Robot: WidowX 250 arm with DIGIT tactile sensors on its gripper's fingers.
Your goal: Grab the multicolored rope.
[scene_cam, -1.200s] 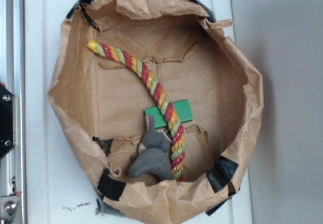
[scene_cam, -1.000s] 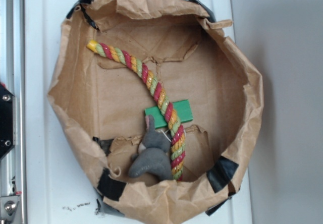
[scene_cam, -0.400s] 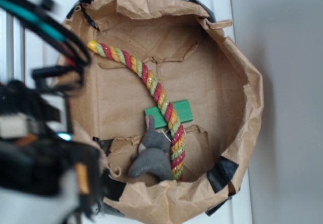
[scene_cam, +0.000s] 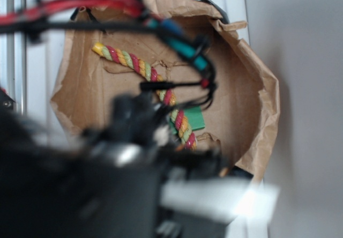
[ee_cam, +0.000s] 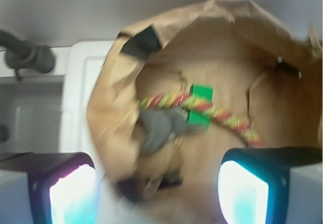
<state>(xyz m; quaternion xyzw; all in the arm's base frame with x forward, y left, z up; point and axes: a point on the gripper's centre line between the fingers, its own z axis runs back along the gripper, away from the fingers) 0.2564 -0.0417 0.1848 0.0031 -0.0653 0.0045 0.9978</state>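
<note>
Approach step, nothing held yet. Multicolored rope (scene_cam: 140, 65) lying on the floor of a torn brown paper bag (scene_cam: 257, 104) with rolled-down walls, set on a white counter (scene_cam: 43, 50); red, yellow and light green strands running in a long curve from the far left of the bag toward its near edge, crossing over a flat green block (scene_cam: 196, 119) on the way. In the wrist view, same rope (ee_cam: 202, 104) stretched side to side across the bag floor, green block (ee_cam: 201, 105) beneath its middle, grey plush toy (ee_cam: 157, 128) just beside and touching the rope's left stretch. Pincer (ee_cam: 159, 191) spread wide, two lit pads at the bottom corners of the wrist view with an empty gap between, high above the bag and clear of everything inside. Exterior view largely blocked by the blurred black arm (scene_cam: 102, 184) and its cables, lowest end of the rope and the plush hidden there. Next move, as a judgement: centre over a bare stretch of rope away from the plush and the block, most likely the free upper length, turn so the pads straddle the rope across its width, descend inside the paper walls without snagging them, then close.
</note>
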